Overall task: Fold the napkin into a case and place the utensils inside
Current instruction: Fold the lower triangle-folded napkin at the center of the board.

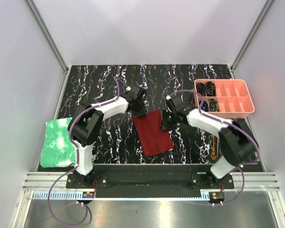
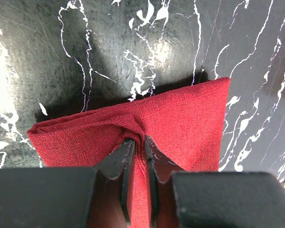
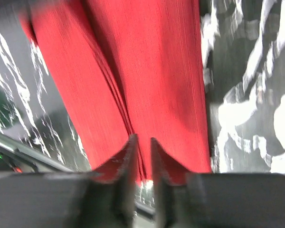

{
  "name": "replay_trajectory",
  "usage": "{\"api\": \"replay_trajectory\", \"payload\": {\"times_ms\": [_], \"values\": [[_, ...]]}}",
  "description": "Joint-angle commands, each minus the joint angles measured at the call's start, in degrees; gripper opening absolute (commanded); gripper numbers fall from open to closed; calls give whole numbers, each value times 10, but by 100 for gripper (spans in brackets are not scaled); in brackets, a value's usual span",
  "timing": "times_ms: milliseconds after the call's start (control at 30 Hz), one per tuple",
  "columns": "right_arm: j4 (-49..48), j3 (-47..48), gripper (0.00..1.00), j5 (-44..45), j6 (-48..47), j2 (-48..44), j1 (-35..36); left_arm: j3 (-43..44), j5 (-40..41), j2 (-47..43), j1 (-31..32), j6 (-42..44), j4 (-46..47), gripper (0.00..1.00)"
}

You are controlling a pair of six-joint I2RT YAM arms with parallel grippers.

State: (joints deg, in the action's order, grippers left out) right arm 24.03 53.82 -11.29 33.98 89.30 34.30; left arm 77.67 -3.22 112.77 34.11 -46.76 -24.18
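On the surface (image 1: 109, 85), from above, the napkin (image 1: 153, 132) is seen partly folded; a further fold is judged due, with room leftward. At the left wrist, the left tool (image 2: 139, 142) is clamped on a cloth ridge near the far edge. At the right wrist, the right tool (image 3: 142, 142) is held nearly together over a fold; a grip cannot be told

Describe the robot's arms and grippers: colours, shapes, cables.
Both the left arm and right arm have white links, black joints and purple cables looping from their bases. Left gripper and right gripper have black, wedge-tapered fingers.
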Motion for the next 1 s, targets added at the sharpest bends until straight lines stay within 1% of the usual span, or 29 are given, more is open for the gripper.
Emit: {"api": "replay_trajectory", "payload": {"times_ms": [0, 100, 200, 433, 767, 867, 967], "values": [[-41, 92, 16, -74, -39, 91, -26, 20, -9, 4, 5, 10, 25, 15], [-46, 138, 13, -78, -49, 135, -35, 16, -8, 4, 5, 11, 25, 15], [-48, 175, 10, -102, -53, 177, -49, 21, -13, 12, 5, 11, 25, 15], [-50, 206, 9, -115, -59, 245, -65, 37, -31, 32, 11, 9, 28, 15], [-56, 216, 9, -124, -56, 289, -68, 36, -41, 33, 19, 6, 35, 16], [-56, 219, 8, -129, -55, 293, -69, 34, -42, 31, 22, 7, 41, 18], [-55, 216, 8, -128, -52, 281, -71, 42, -51, 51, 22, 9, 43, 19]]}}
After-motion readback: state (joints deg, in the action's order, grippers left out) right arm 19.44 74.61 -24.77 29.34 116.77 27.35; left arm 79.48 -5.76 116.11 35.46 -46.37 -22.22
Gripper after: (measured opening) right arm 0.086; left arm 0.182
